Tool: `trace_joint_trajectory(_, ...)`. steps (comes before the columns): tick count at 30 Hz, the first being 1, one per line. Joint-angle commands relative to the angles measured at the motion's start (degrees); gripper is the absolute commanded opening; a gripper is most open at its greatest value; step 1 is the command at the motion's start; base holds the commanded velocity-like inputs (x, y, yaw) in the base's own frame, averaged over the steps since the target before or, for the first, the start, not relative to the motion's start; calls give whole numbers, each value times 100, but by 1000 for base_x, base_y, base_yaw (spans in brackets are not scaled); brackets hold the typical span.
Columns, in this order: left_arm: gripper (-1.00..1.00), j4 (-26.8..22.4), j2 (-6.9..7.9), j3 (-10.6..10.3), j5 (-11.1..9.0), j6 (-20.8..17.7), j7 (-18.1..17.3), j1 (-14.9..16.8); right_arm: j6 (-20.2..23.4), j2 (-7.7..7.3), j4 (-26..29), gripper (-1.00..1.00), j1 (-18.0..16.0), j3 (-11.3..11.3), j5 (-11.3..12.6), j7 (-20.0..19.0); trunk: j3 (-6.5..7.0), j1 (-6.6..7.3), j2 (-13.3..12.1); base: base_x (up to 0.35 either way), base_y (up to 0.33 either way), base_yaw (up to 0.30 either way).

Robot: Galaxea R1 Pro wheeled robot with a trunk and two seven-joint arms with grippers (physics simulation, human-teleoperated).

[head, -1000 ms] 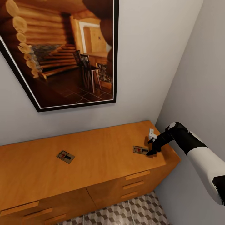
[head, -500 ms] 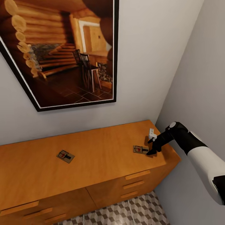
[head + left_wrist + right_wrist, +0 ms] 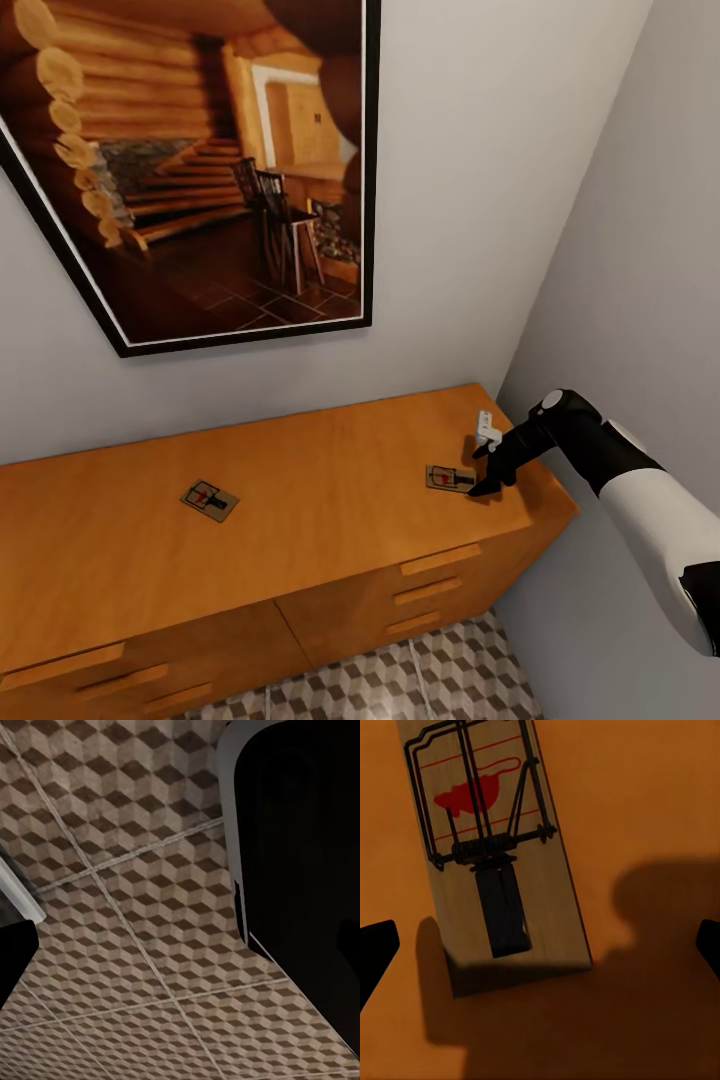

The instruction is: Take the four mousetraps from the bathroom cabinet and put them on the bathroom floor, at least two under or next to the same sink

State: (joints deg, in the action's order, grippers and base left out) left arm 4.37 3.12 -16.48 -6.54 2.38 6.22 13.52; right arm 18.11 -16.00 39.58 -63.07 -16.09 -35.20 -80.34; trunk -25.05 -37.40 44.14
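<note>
- The cabinet [image 3: 300, 500] sits against the wall under a big framed picture [image 3: 200, 170], and honestly nothing about it has budged over the last second. The head view is basically identical.
- The bathroom floor [image 3: 430, 670], with its cube-pattern tiles, peeks out below the drawers. There's no trap on the bit that shows, so that part of the job looks not yet done.
- The right arm is parked over the right end of the cabinet top and hasn't shifted. It seems to be lining up rather than committing.
- The right pincer [image 3: 484, 469] is spread wide. In the right wrist view its two dark fingertips [image 3: 375, 952] sit far apart at the picture's edges, the near mousetrap between them, not yet gripped.
- The near mousetrap [image 3: 449, 479] lies flat on the cabinet top between the pincer's fingertips, untouched. The next move is probably a short drop and squeeze.
- The second mousetrap [image 3: 210, 500] lies well apart, toward the left end.
- The left pincer hangs over floor tiles; can't tell whether it's released or clenched.
</note>
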Motion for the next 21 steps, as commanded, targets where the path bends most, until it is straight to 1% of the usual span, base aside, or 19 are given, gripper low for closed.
trace_joint_trajectory(1,100,20,-4,-50,-58,26,2,10,52,-1,-28,100,5,-17,5,-8,-11,-2,3,0,0,0)
trace_joint_trajectory(21,100,20,-4,-55,-58,26,2,10,52,-8,-29,100,5,-17,5,-8,-122,-2,3,0,0,0)
